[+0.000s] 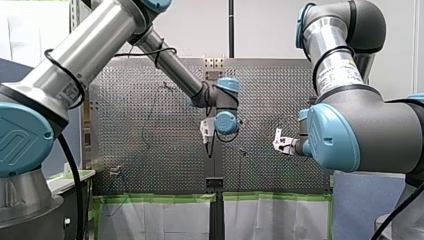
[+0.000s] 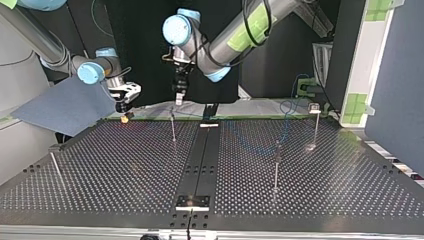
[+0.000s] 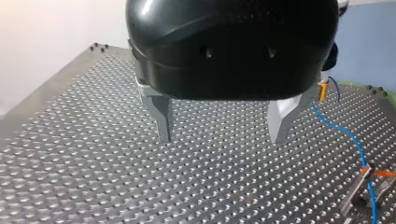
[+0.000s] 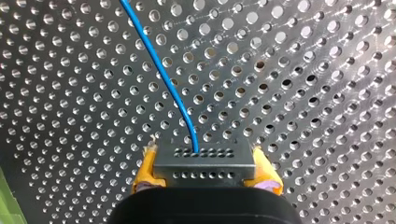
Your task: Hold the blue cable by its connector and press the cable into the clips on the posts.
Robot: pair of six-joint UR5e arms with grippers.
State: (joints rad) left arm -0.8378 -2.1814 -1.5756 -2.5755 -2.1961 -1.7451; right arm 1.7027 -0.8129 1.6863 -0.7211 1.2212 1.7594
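Observation:
In the right wrist view my right gripper point(image 4: 205, 156) is shut with its yellow pads point(image 4: 145, 169) on a dark connector block point(image 4: 205, 169). The blue cable point(image 4: 163, 74) runs from the block out over the perforated plate. In the top view my right gripper point(image 2: 124, 112) hangs at the far left edge of the table. My left gripper point(image 3: 222, 139) is open, its metal fingers point(image 3: 161, 116) wide apart above the plate with nothing between them. Beside it the blue cable point(image 3: 348, 133) leads to a clip on a post point(image 3: 362, 186). In the top view my left gripper point(image 2: 178, 97) hovers over a thin post point(image 2: 173, 127).
More thin posts stand on the table point(image 2: 350, 200): one right of the middle point(image 2: 276, 165), one at the far right point(image 2: 315, 125), one at the near left point(image 2: 55, 167). A dark rail point(image 2: 202, 160) runs down the table's centre. Green tape edges the far side.

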